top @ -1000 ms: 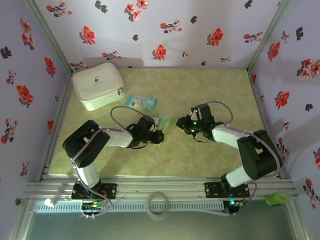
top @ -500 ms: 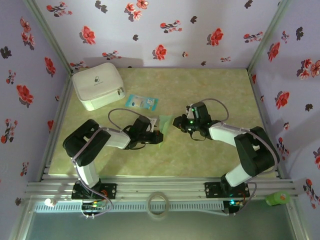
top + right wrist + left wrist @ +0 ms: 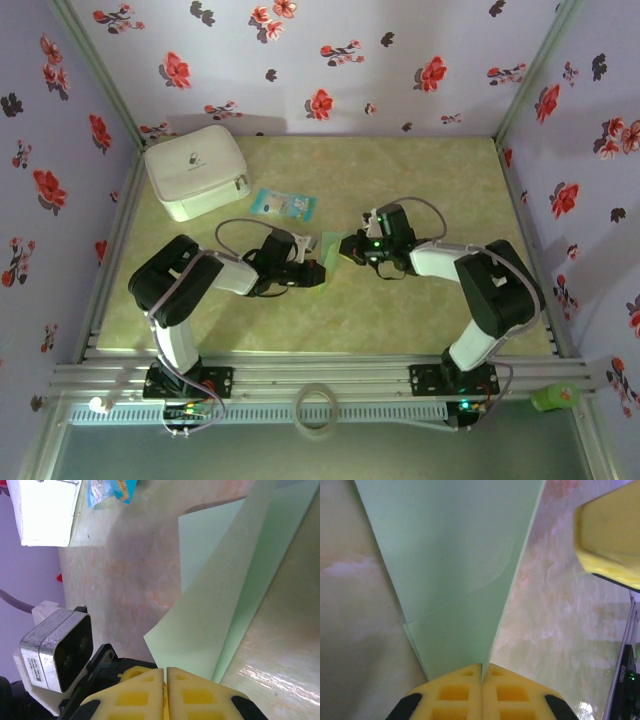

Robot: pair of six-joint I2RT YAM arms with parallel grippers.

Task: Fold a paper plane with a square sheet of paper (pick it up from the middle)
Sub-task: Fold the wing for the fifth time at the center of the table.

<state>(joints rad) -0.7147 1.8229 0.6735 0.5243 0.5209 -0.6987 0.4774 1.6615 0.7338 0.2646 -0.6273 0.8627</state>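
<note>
Edging leftward over the last second, the right gripper (image 3: 347, 247) is now sitting just beside the right edge of the paper (image 3: 331, 242), where a wider strip of table (image 3: 440, 180) was showing before. The left gripper (image 3: 316, 272) is staying low at the paper's near tip, barely shifted. I am reading this as the right arm coming in to work a fold while the left is anchoring the sheet. The plane is looking only partly folded.

Nearest of all, a white ring (image 3: 315, 408) is lying on the metal rail (image 3: 330, 380) between the two arm bases, out of the way.

Further in, the left gripper's yellow pads (image 3: 465, 692) are pressing together on the paper's narrow near tip, which is running straight into the seam between them. The right gripper's fingers (image 3: 200, 697) are still closing, nearly shut, with nothing visible between them. A paper corner is lying just ahead of their tips, and I cannot tell whether it is touching. In the left wrist view, bare table is separating the paper's long right edge from the right gripper's yellow finger.

The paper itself is resting near the middle of the table, one layer flat and another seemingly lifting along a long crease.

Just beyond it to the left, a small blue packet (image 3: 283, 205) is lying near but apart, limiting sweeps that way. A white pouch (image 3: 195, 172) is sitting well apart in the far left corner. The right and far stretches of table are offering room, up to the flowered walls (image 3: 350, 70).
</note>
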